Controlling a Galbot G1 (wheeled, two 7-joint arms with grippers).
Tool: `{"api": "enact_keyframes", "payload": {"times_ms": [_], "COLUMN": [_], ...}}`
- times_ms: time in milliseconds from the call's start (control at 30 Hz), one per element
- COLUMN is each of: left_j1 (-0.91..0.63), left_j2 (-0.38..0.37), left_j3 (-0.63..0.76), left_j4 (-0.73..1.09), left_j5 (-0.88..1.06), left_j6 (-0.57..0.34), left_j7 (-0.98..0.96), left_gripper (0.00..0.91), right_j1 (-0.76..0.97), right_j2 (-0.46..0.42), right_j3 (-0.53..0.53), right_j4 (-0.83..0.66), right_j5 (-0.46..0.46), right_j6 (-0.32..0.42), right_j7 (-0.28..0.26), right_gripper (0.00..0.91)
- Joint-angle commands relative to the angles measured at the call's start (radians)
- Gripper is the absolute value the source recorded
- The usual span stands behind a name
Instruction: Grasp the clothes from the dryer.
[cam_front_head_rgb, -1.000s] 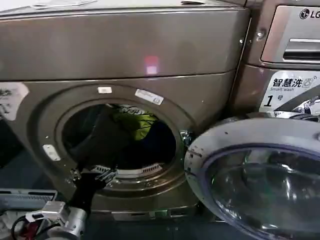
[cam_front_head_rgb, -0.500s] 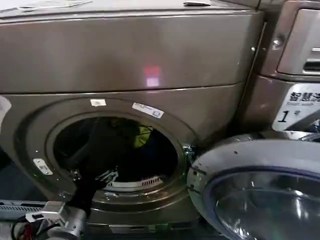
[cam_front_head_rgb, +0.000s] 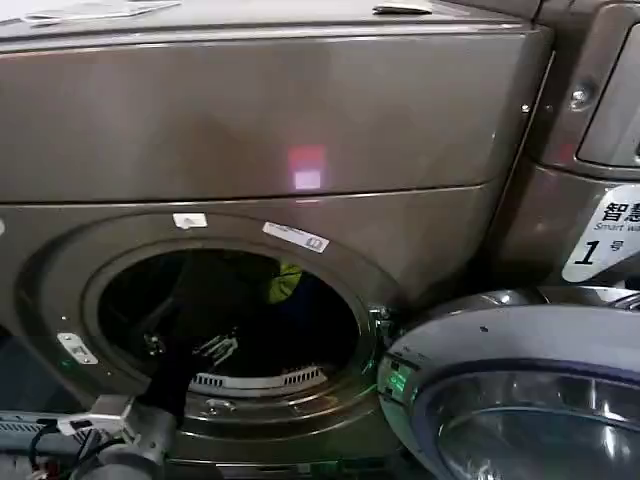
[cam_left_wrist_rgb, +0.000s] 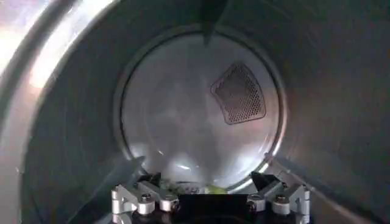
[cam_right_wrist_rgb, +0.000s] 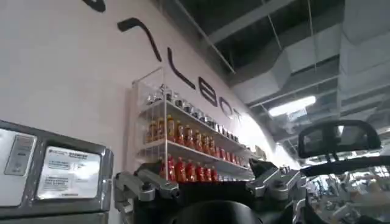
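Observation:
The dryer (cam_front_head_rgb: 250, 110) is a large bronze-grey machine with its round porthole open. A bit of the lime yellow-green clothes (cam_front_head_rgb: 285, 283) shows deep in the dark drum, partly hidden by my black left arm (cam_front_head_rgb: 185, 345), which reaches in through the opening. In the left wrist view my left gripper (cam_left_wrist_rgb: 206, 180) is open inside the drum, facing its back wall. A sliver of the lime clothes (cam_left_wrist_rgb: 210, 190) lies low between the fingers, not gripped. My right gripper (cam_right_wrist_rgb: 201, 170) is open and holds nothing; it is raised away from the dryer.
The dryer's round glass door (cam_front_head_rgb: 520, 400) hangs open at the lower right, close to the porthole. A neighbouring machine with a white label numbered 1 (cam_front_head_rgb: 608, 240) stands to the right. A mesh vent (cam_left_wrist_rgb: 239, 94) sits in the drum's back wall. A shelf of bottles (cam_right_wrist_rgb: 183, 146) hangs on a wall.
The head view has shifted, so the porthole sits lower and the label nearer the right edge. My left arm has gone deeper into the drum and covers more of the lime clothes.

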Motion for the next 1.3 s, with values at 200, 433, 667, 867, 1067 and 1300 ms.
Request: {"api": "enact_keyframes", "payload": {"times_ms": [200,433,667,867,1067,1300], "left_j1": [-0.4,-0.545,-0.673,-0.779,-0.898,-1.021], "left_j2": [-0.004,-0.02,-0.026,-0.024,-0.029,-0.027], "left_j3": [0.07,0.099,0.125,0.15,0.163,0.206], "left_j4": [0.511,0.714,0.883,1.044,1.217,1.424], "left_j5": [0.03,0.054,0.062,0.06,0.054,0.077], "left_j6": [-0.101,-0.15,-0.213,-0.257,-0.28,-0.315], "left_j7": [-0.002,-0.049,-0.072,-0.066,-0.024,0.067], "left_gripper": [0.907,0.907,0.907,0.907,0.907,0.907], "right_j1": [-0.004,-0.002,-0.001,-0.002,0.001,0.007], "right_j2": [0.003,0.001,-0.003,-0.003,-0.003,-0.006], "right_j3": [0.012,0.012,0.012,0.013,0.012,0.008], "right_j4": [-0.001,-0.004,-0.008,-0.01,-0.01,-0.012], "right_j5": [-0.018,-0.018,-0.015,-0.014,-0.013,-0.014], "right_j6": [0.013,0.017,0.017,0.017,0.017,0.017], "right_j7": [-0.011,-0.016,-0.016,-0.015,-0.015,-0.014], "right_gripper": [0.907,0.907,0.907,0.907,0.907,0.907]}}
